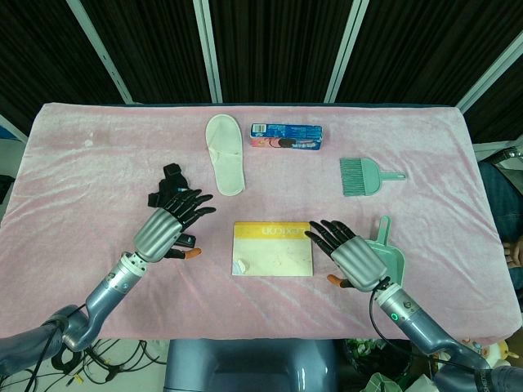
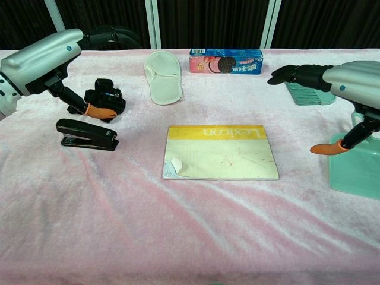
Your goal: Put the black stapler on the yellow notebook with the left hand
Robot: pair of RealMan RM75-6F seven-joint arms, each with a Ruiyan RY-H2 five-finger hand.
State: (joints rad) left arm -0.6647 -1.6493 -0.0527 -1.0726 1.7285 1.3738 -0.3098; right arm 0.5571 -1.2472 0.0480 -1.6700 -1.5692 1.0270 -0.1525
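Note:
The black stapler [image 2: 87, 135] lies flat on the pink cloth, left of the yellow notebook [image 2: 219, 151]. My left hand [image 2: 44, 56] hovers above and just behind it, open, fingers spread, its orange thumb tip close over the stapler without touching it. In the head view the left hand [image 1: 167, 224] covers most of the stapler [image 1: 187, 240], and the notebook [image 1: 272, 247] lies to its right. My right hand [image 1: 355, 257] hangs open by the notebook's right edge and holds nothing.
A small black object [image 2: 105, 95] sits just behind the stapler. At the back lie a white slipper [image 1: 225, 153] and a cookie box [image 1: 286, 137]. A green brush [image 1: 364, 175] and green dustpan [image 2: 356, 169] are on the right.

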